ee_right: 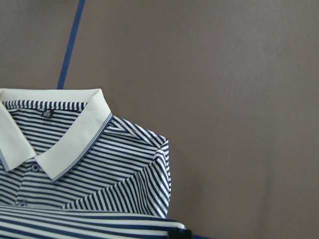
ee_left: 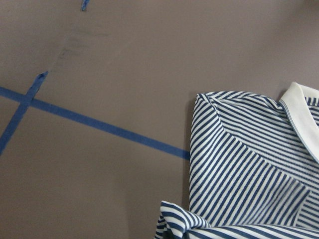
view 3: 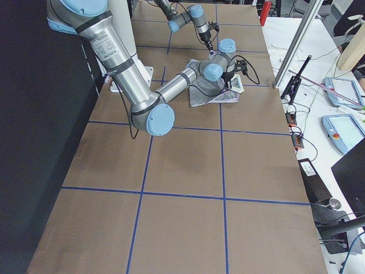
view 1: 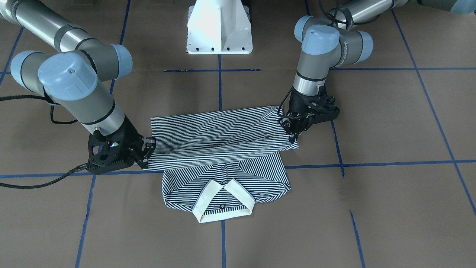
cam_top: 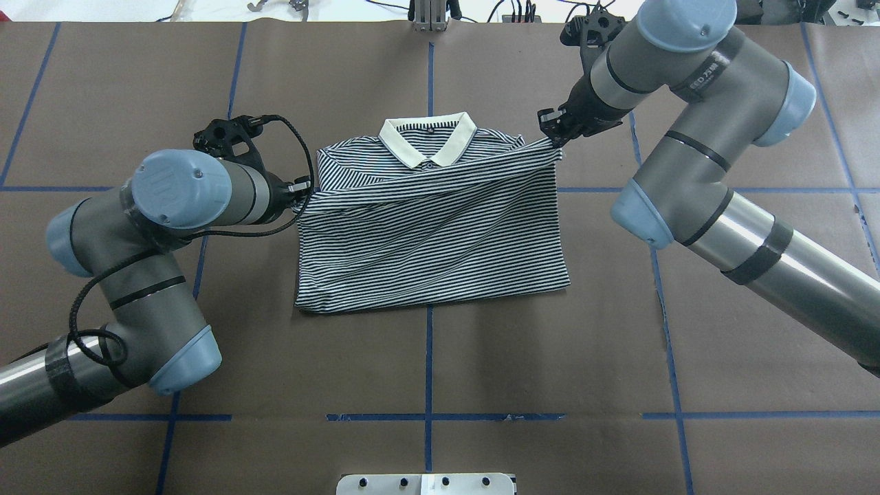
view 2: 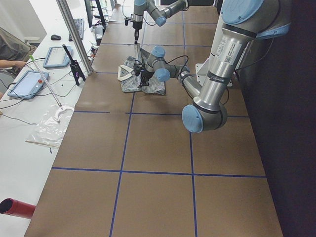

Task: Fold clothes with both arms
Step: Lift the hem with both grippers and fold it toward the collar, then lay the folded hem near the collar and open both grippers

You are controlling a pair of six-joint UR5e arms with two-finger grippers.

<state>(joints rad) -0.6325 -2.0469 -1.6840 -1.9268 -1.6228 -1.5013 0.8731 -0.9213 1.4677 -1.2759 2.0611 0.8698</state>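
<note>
The navy-and-white striped polo shirt [cam_top: 433, 234] lies mid-table, its cream collar [cam_top: 427, 141] on the far side from the robot. Its lower half is lifted and stretched taut over the chest, partly covering the buttons. My left gripper [cam_top: 300, 189] is shut on one corner of the raised edge, and my right gripper [cam_top: 553, 134] is shut on the other corner, level with the collar. In the front-facing view the raised fold [view 1: 219, 134] spans between the left gripper [view 1: 292, 130] and the right gripper [view 1: 148, 150], with the collar [view 1: 223, 201] exposed below it. The wrist views look down on the shoulder [ee_left: 239, 164] and the collar [ee_right: 65, 144].
The white pedestal base [view 1: 219, 28] stands at the robot's side of the brown table, which is marked with blue tape lines [cam_top: 430, 344]. A side desk with tablets [view 2: 29, 81] and cables runs along the far edge. A sleeve [view 2: 12, 49] shows at that desk.
</note>
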